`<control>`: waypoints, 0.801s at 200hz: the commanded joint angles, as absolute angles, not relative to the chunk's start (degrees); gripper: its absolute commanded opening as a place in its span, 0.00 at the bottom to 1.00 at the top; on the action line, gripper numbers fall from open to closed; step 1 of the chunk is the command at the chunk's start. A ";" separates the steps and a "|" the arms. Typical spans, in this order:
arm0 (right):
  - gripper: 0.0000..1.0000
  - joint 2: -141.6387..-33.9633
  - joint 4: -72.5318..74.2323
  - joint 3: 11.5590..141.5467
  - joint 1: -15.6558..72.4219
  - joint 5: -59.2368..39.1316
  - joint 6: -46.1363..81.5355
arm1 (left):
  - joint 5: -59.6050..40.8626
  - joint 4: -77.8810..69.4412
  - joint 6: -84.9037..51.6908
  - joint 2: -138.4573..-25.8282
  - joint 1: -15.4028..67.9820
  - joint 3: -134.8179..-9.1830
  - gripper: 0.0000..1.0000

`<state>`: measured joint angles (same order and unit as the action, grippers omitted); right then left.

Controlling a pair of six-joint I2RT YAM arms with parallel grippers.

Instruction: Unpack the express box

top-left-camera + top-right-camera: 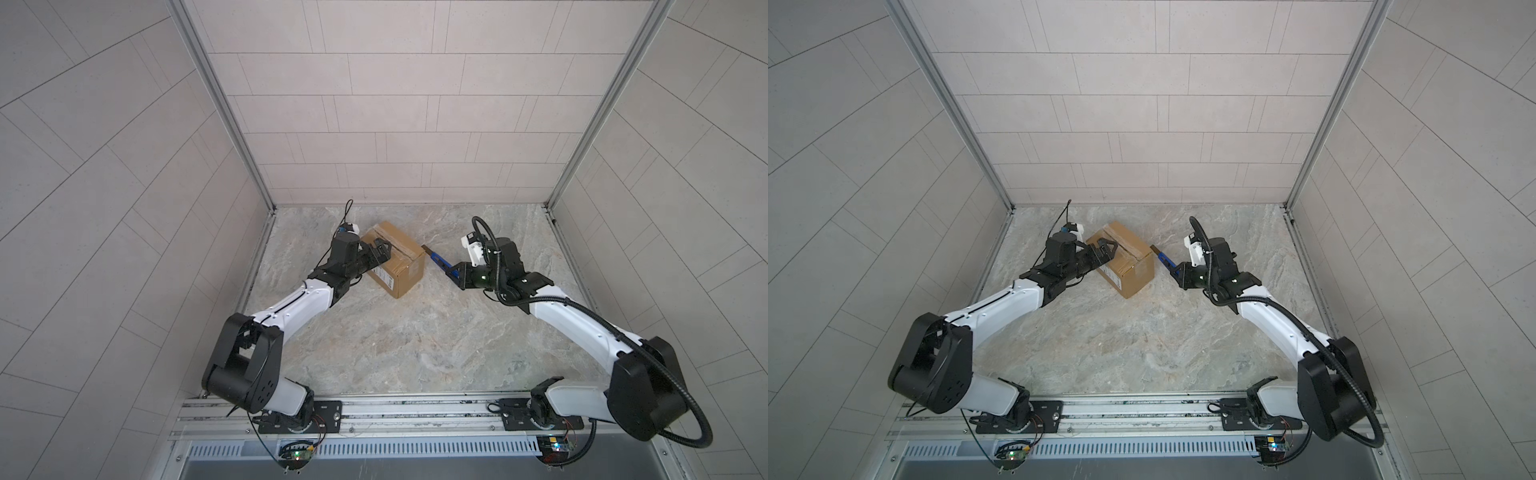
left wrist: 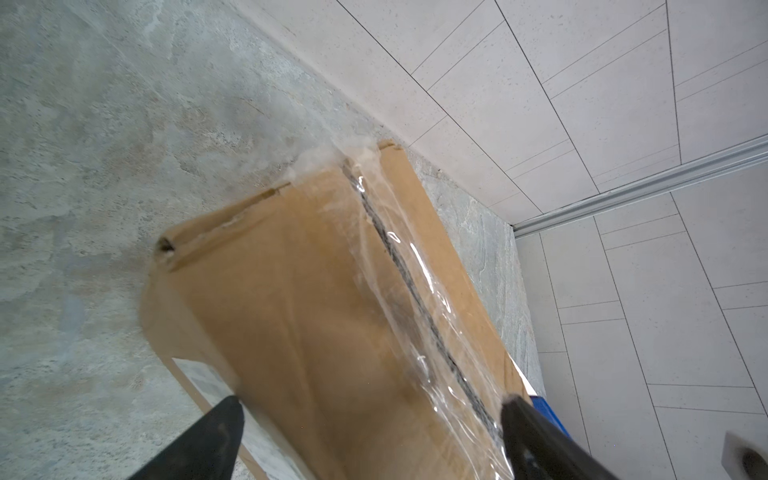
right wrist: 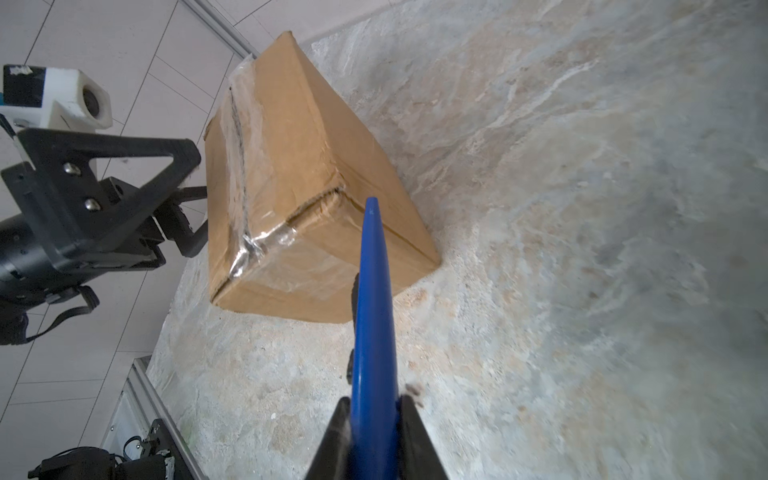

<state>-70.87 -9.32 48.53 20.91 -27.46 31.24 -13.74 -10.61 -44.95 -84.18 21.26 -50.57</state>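
Well, your left gripper (image 2: 370, 403) stands spread wide over the express box (image 2: 291, 291); your right gripper (image 3: 372, 407) clamps the blue knife (image 3: 372, 291), whose blade (image 1: 426, 248) shows in both top views and the left wrist view.

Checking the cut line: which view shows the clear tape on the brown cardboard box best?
Left wrist: clear tape runs close-up across the frame, seam plain. Right wrist shows it obliquely; both top views, tiny.

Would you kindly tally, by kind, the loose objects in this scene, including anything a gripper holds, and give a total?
Cardboard boxes: 1, the express box
Utility knives: 1, the blue utility knife, held in the right gripper
Total: 2
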 commanded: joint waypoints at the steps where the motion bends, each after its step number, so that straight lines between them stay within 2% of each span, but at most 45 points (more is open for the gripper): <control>1: 0.00 -63.88 -12.10 46.71 20.57 -24.15 33.46 | -14.56 -11.25 -43.43 -84.40 20.83 -52.39 1.00; 67: 0.00 -52.17 -4.22 38.03 21.09 -35.77 47.62 | -14.24 -12.60 -44.05 -81.37 21.01 -48.29 1.00; 104: 0.00 -52.74 3.28 33.04 21.49 -37.87 53.18 | -14.15 -13.57 -44.30 -83.36 21.36 -47.53 1.00; 160: 0.00 -56.34 10.53 32.52 21.75 -38.20 56.38 | -13.45 -12.51 -44.30 -86.54 21.36 -47.46 1.00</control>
